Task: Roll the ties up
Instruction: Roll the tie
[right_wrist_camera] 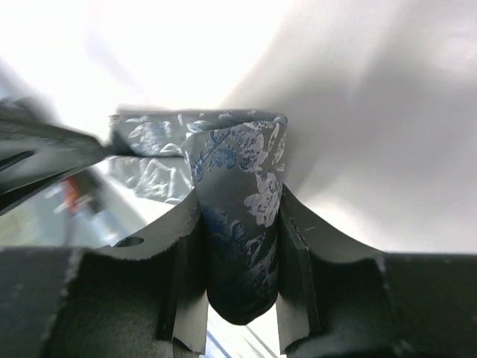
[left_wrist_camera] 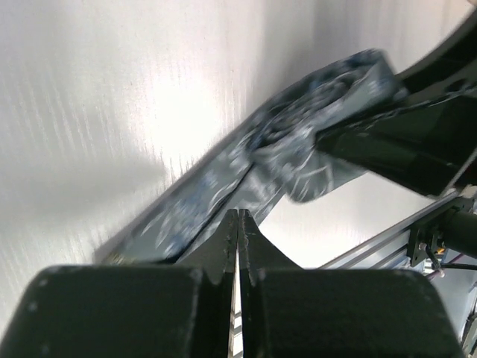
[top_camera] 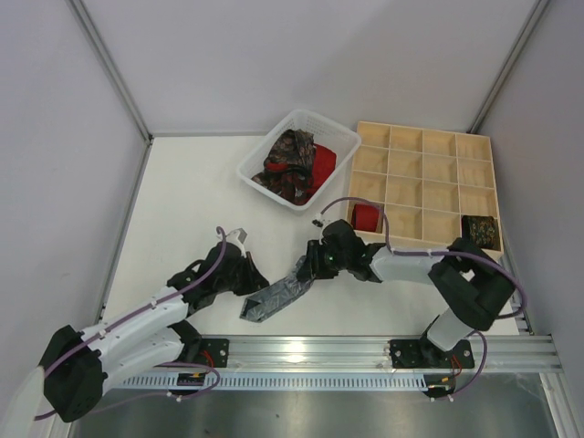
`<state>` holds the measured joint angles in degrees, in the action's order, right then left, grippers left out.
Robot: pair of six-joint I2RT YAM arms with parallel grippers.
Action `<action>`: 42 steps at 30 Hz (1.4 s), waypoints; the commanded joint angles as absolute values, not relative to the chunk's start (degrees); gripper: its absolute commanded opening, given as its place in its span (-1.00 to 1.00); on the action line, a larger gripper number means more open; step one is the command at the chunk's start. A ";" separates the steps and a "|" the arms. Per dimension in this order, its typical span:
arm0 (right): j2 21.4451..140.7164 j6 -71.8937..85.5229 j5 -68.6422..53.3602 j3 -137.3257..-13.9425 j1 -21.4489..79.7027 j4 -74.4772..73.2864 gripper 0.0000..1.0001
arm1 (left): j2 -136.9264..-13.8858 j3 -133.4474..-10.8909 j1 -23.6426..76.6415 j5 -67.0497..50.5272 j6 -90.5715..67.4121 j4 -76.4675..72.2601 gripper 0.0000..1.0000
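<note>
grey tie [top_camera: 276, 297] flat on table [top_camera: 196, 214] between the arms, long axis near-left to far-right | far-right end, folded over, clamped between right fingers [right_wrist_camera: 292, 246] | left fingers [left_wrist_camera: 223, 250] pressed together, tips at the near-left stretch; cloth caught or not, cannot tell | rolling likely runs along that diagonal

grey tie [left_wrist_camera: 298, 142] blurred in left wrist view, left arm base [top_camera: 55, 379] cut off bottom-left

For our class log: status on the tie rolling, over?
Right end effector shut on grey tie. Left end effector shut beside it. Basket, tray farther back.
</note>
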<state>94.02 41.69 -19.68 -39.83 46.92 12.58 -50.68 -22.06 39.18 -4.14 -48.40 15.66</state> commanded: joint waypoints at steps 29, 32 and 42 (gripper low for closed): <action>120.14 49.83 52.30 -83.05 79.89 -61.35 -1.00 | -64.15 -15.56 38.94 -6.59 -53.26 3.17 -0.99; 122.42 50.18 51.94 -85.16 81.12 -61.26 -0.99 | -66.26 -14.68 39.02 -6.42 -53.96 1.85 -0.99; 124.90 42.46 45.28 -89.65 81.56 -53.54 -0.49 | -70.58 -13.01 38.93 -7.65 -54.84 -3.34 -0.99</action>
<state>122.37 44.01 51.55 -86.72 80.34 -61.43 -67.92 -14.94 38.74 -10.33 -55.72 -7.11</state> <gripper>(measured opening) 0.358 0.007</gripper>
